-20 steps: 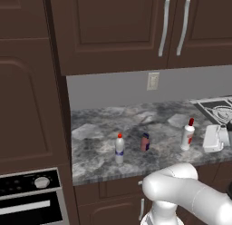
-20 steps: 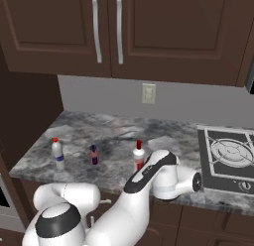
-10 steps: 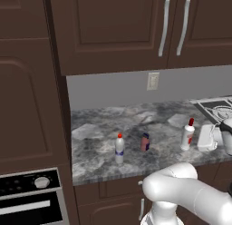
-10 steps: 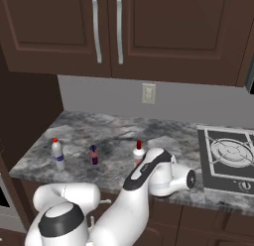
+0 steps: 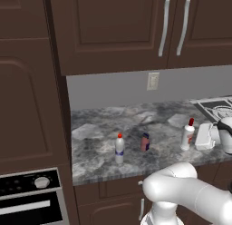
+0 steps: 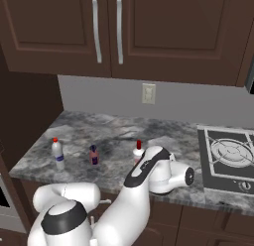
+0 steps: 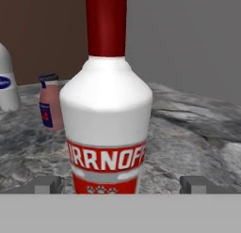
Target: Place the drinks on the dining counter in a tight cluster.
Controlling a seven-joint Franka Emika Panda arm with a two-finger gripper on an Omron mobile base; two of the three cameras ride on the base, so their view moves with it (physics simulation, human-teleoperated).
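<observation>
Desk [image 5: 99, 142]: grey marbled top against the wall, under dark brown cabinets, carrying all three drinks in a loose row, well apart from one another.
White bottle [image 7: 106, 119]: upright, red cap, red band reading "IRRNOFF" in white letters, first letters cut off by the curve; close before the camera in the hand view. In the left base view [image 5: 188, 134] it stood rightmost of the row, just beside the end effector.
Pinkish-red bottle [image 5: 145, 142]: short, upright, middle of the row; the hand view showed a small dark label on it, writing too small to read.
Clear bottle [image 5: 119, 149]: red cap, blue label, leftmost, nearest the desk's front edge; the hand view caught just its right side and a slice of the blue label at the left edge.
End effector [image 7: 117, 184]: fingers spread wide, one tip on each side of the white bottle's base, not clamped on it.
Arm: rose from the base, elbow bent, reaching level over the desk's front edge toward the white bottle; the right base view showed the wrist [image 6: 163, 170] covering the bottle's lower half.
Cooktop [image 6: 230, 158]: set in the desk to the right, seen partly in the right base view.
Oven panel [image 5: 29, 185]: with knob, lower left of the left base view.
Wall outlet [image 6: 148, 93]: above the desk.
</observation>
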